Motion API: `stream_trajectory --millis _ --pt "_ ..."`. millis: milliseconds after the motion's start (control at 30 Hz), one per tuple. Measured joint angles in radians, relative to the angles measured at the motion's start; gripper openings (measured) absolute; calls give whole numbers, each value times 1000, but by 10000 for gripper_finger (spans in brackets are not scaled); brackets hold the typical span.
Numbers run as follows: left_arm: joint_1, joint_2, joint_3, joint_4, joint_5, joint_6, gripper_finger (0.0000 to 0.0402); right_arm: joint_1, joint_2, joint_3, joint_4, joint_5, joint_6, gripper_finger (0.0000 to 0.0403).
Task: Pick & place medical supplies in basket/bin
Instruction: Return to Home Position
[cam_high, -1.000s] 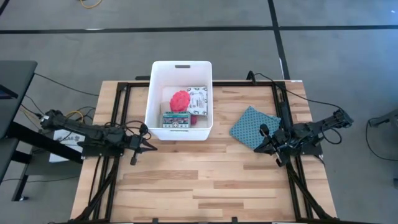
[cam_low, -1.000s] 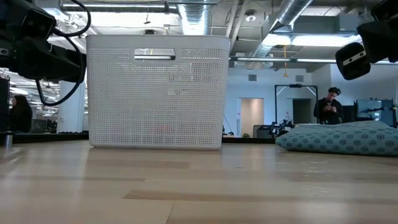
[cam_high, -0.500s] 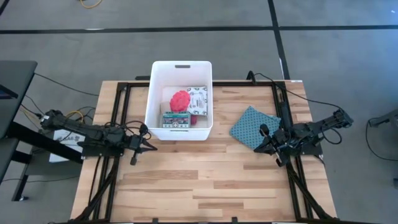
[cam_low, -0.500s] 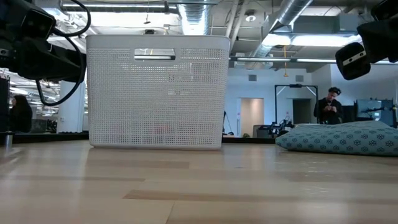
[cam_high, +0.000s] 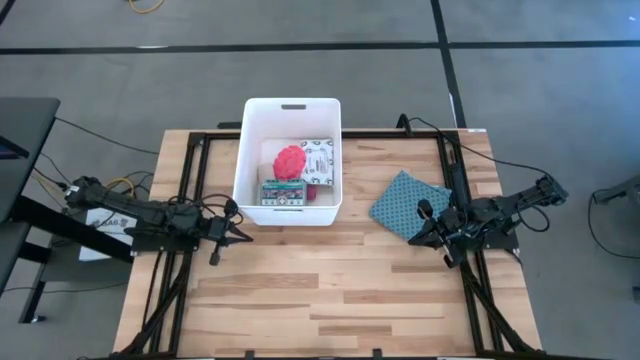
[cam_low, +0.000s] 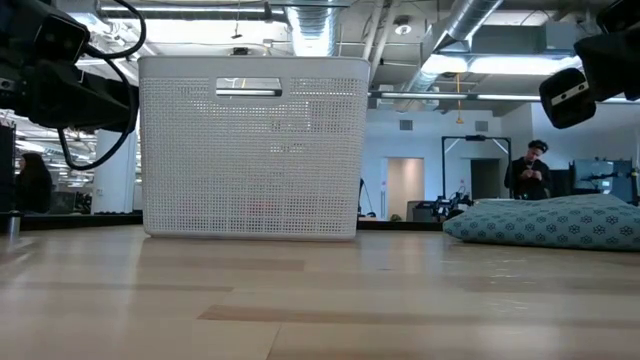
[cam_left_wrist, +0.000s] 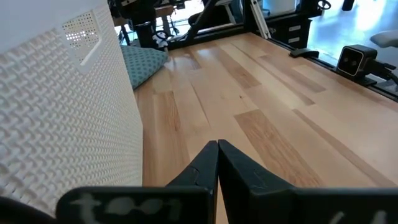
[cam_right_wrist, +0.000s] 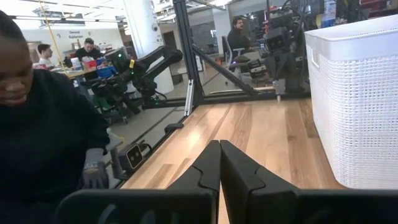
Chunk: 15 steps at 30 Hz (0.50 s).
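The white bin (cam_high: 290, 108) stands at the table's far middle, and shows in the low view as a perforated wall (cam_low: 250, 150). Inside it lie the pink spiky disc (cam_high: 290, 161), the white black-patterned pouch (cam_high: 319, 156), the teal-green printed packet (cam_high: 283, 192) and a magenta piece (cam_high: 312, 190). My left gripper (cam_high: 247, 237) rests shut near the table's left side, just near of the bin's near-left corner, touching nothing. My right gripper (cam_high: 412, 240) rests shut at the right side, beside the teal dotted cloth (cam_high: 405, 200). Both show shut in their wrist views (cam_left_wrist: 217, 146) (cam_right_wrist: 220, 145).
The teal dotted cloth (cam_low: 550, 222) lies flat on the table's right part. Bare wood spreads across the table's near half (cam_high: 320, 300). A person in dark clothes (cam_right_wrist: 43, 124) stands close beyond the table's near side; other people (cam_low: 528, 170) show in the room.
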Motion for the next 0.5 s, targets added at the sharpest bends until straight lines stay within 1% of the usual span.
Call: stream_trajectory --millis 500 --pt "0 0 0 0 0 -2 0 0 0 0 -1 0 0 0"
